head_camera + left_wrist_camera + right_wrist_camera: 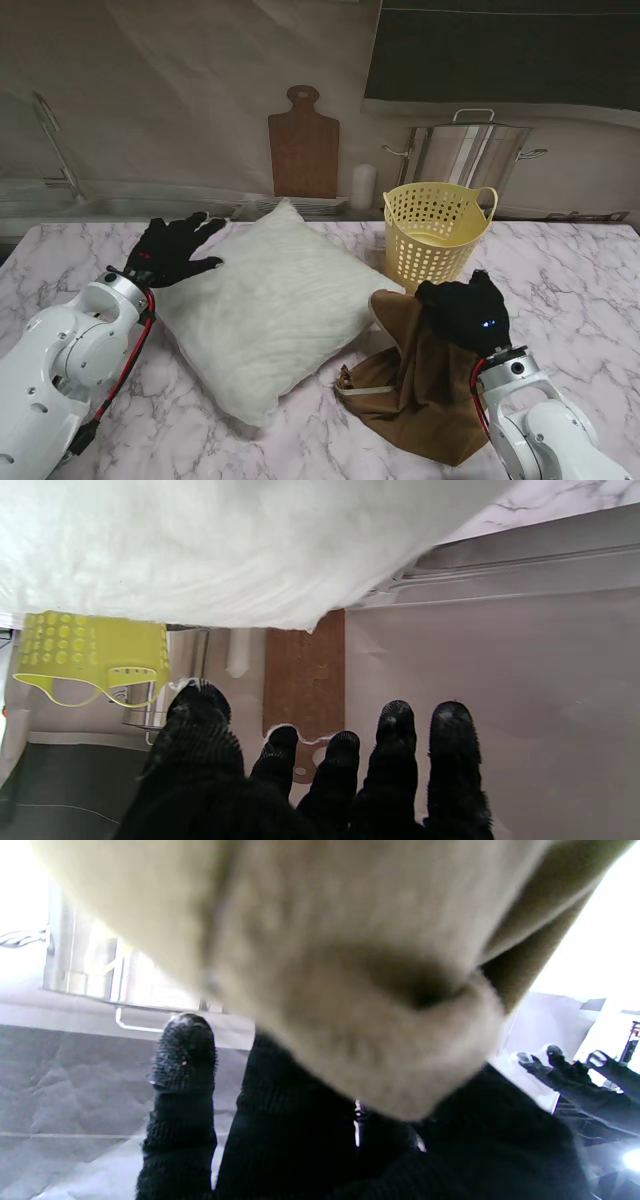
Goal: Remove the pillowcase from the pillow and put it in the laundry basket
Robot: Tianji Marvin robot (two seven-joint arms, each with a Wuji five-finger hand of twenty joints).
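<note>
right hand: right of middle of tabletop, in front of basket, fingers clamped on brown pillowcase, lifted, tail dragging on marble.
left hand: fingers spread, empty, at left corner of bare pillow.
laundry basket: near rear edge, upright.
risk: trailing cloth catching rim, tipping basket.

White marble-patterned table top with grey veins. Behind it, pale beige backdrop wall bearing brown wooden cutting board, white cylindrical candle, tall stainless-steel stockpot with lid, dark grey panel at upper right.
</note>
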